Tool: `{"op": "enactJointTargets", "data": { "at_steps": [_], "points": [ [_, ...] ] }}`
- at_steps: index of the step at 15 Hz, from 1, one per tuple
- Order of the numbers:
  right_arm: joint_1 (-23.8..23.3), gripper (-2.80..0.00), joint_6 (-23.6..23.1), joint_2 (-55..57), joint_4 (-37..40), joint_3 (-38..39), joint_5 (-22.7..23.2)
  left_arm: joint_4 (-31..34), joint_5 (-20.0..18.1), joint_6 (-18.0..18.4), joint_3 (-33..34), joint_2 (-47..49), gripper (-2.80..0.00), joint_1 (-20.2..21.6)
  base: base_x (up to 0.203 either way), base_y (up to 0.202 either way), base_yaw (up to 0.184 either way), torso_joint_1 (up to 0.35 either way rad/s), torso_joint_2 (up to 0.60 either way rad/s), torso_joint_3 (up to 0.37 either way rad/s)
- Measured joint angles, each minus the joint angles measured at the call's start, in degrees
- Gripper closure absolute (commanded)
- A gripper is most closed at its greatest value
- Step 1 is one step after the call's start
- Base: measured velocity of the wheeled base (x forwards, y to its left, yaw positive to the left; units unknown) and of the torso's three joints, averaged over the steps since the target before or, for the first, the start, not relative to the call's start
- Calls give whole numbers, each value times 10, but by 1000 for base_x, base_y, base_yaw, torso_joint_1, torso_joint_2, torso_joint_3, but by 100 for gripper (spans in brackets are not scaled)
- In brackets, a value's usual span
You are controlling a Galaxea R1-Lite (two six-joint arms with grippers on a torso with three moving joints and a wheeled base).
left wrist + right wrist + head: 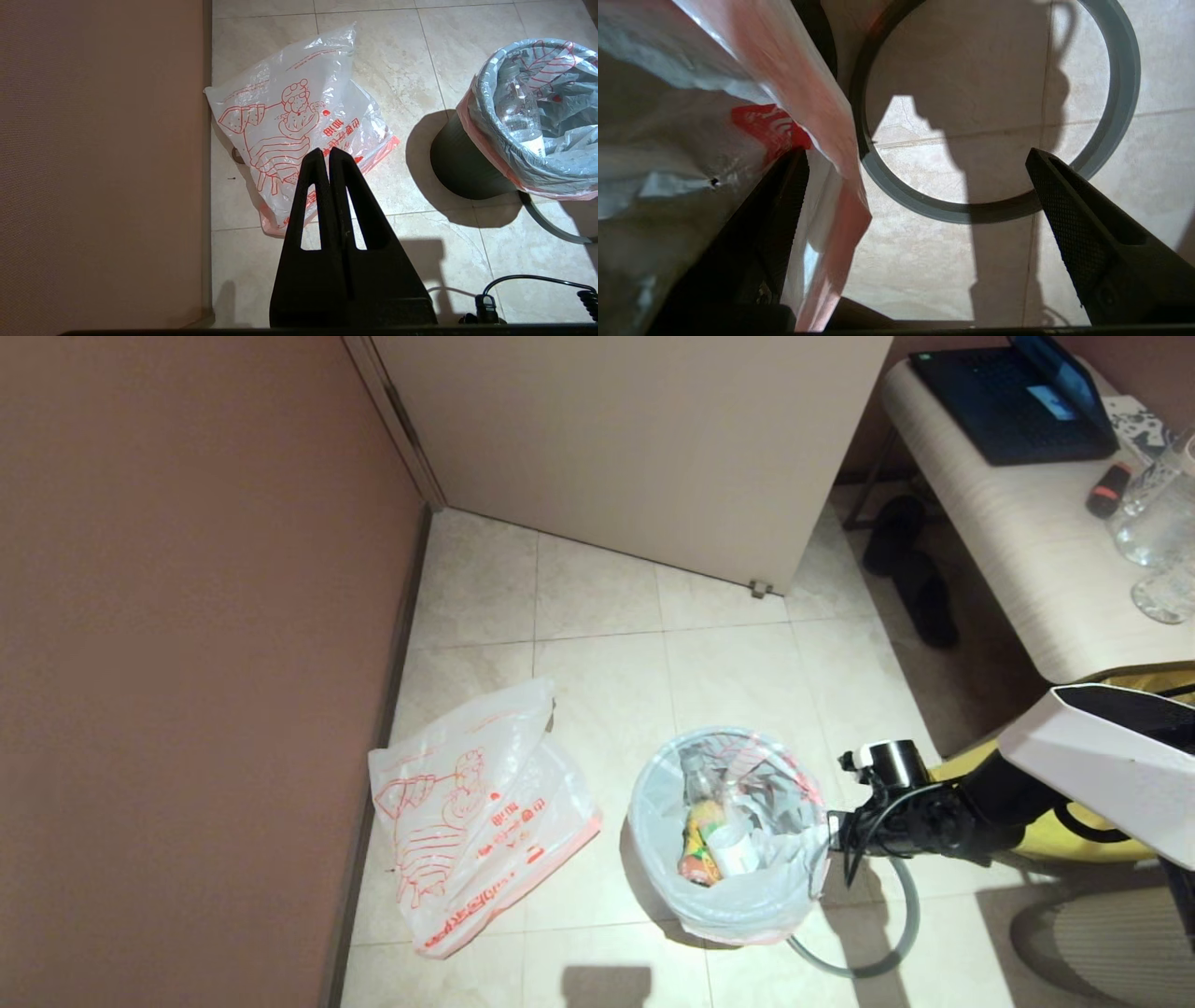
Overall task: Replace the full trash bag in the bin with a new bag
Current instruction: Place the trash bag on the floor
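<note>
The bin (462, 158), a small black bucket, stands on the tiled floor. The full trash bag (747, 887) lines it, its pink rim band folded over the edge, with a yellow-orange packet and a white cup inside. The bin's grey hoop (868, 952) lies loose on the floor to its right. The new bag (481, 821), with its red cartoon drawing, lies flat on the floor left of the bin. My right gripper (837, 847) is at the bin's right edge, open wide. One finger (784, 200) is behind the bag's pink rim (808, 93); the other stands clear above the hoop (924, 205). My left gripper (325, 151) hangs shut above the new bag (289, 121).
A brown wall (187, 663) runs along the left and a pale door (635, 448) stands at the back. At right is a bench (1018, 541) carrying a laptop (1008, 401) and glasses, with black slippers (910, 569) under it. A yellow tote (1055, 845) sits behind my right arm.
</note>
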Motion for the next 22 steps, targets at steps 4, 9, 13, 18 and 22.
{"op": "enactJointTargets", "data": {
  "at_steps": [4,9,13,18,22],
  "points": [
    [2,-280,-27,28,-4,-21,-28,0,0,0,0,0,0,0,0,0,0,0,0,0],
    [4,0,-36,29,1,-29,-31,0,0,0,0,0,0,0,0,0,0,0,0,0],
    [8,0,-34,34,2,-24,-24,0,0,0,0,0,0,0,0,0,0,0,0,0],
    [14,0,-38,50,10,-27,-25,0,0,0,0,0,0,0,0,0,0,0,0,0],
    [18,0,-39,52,42,-28,-37,0,0,0,0,0,0,0,0,0,0,0,0,0]
  ]
}}
